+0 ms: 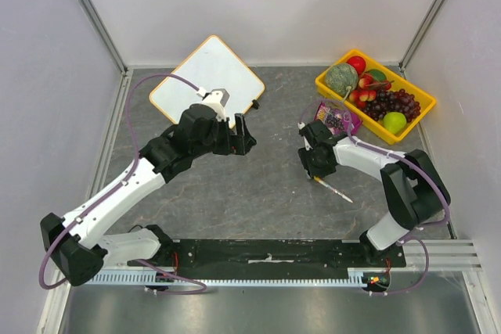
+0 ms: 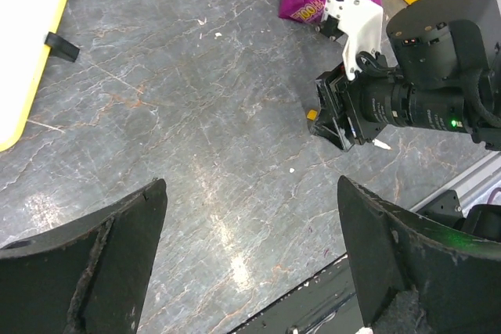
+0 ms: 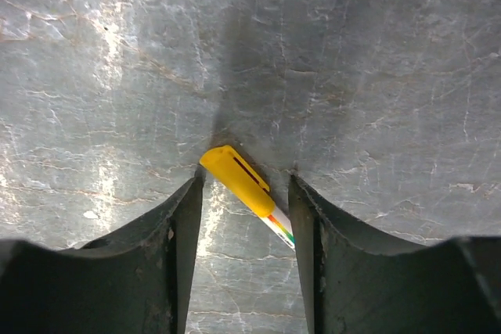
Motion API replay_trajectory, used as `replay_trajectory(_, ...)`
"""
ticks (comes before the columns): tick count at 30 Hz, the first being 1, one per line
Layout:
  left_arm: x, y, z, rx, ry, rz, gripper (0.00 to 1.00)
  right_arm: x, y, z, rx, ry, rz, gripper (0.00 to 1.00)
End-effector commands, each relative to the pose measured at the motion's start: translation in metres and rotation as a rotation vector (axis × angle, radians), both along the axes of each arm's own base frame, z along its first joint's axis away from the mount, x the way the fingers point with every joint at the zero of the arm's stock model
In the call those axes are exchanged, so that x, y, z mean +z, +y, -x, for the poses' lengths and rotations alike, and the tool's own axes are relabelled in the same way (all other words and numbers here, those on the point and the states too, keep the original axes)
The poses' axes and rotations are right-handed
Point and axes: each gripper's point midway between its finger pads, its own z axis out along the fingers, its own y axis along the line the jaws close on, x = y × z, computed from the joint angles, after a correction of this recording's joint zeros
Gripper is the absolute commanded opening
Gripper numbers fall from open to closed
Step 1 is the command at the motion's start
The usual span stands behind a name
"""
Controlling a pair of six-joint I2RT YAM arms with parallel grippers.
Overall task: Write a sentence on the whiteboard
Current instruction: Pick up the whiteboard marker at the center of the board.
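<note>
Your right gripper [image 3: 246, 185] straddles the yellow pen [image 3: 235, 171], jaws part open, ready to pinch it for writing. Your left gripper [image 2: 250, 187] hangs wide open, empty. The whiteboard [image 1: 205, 76] lies upper left and looks blank.

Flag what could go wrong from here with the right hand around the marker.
1. The marker lies diagonally between the fingers of the right hand; closing may pivot it or squeeze it out.
2. Its yellow end looks like a cap; a grip there may not steady the tip.
3. The whiteboard lies loose, the left hand open and off it; writing pressure could slide it.
</note>
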Motion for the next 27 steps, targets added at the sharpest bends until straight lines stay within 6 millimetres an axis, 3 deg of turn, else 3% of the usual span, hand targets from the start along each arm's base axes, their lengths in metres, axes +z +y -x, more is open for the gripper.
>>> replay_trajectory(1, 0.009, 0.017, 0.004, 0.033, -0.025, -0.01, 0.95, -0.015, -0.003, -0.002, -0.016, 0.033, 0.049, 0.52)
replay_trajectory(8, 0.031, 0.033, 0.017, 0.047, -0.062, 0.016, 0.95, -0.022, 0.02, 0.0, 0.022, 0.105, -0.091, 0.02)
replay_trajectory(12, 0.035, 0.036, 0.025, 0.033, -0.065, 0.035, 0.96, -0.003, 0.035, -0.017, 0.039, 0.058, -0.152, 0.0)
replay_trajectory(14, 0.031, 0.032, 0.03, 0.01, -0.045, 0.051, 0.96, 0.015, 0.044, -0.029, 0.036, 0.008, -0.192, 0.0)
replay_trajectory(19, 0.014, 0.005, 0.04, -0.078, 0.047, 0.139, 0.93, 0.089, 0.07, -0.065, 0.009, -0.203, -0.347, 0.0)
replay_trajectory(23, 0.014, -0.036, 0.047, -0.212, 0.085, 0.277, 0.9, 0.151, 0.082, -0.078, -0.034, -0.365, -0.489, 0.0)
replay_trajectory(27, 0.013, -0.085, 0.057, -0.321, 0.079, 0.285, 0.91, 0.202, 0.088, -0.08, -0.084, -0.485, -0.627, 0.0)
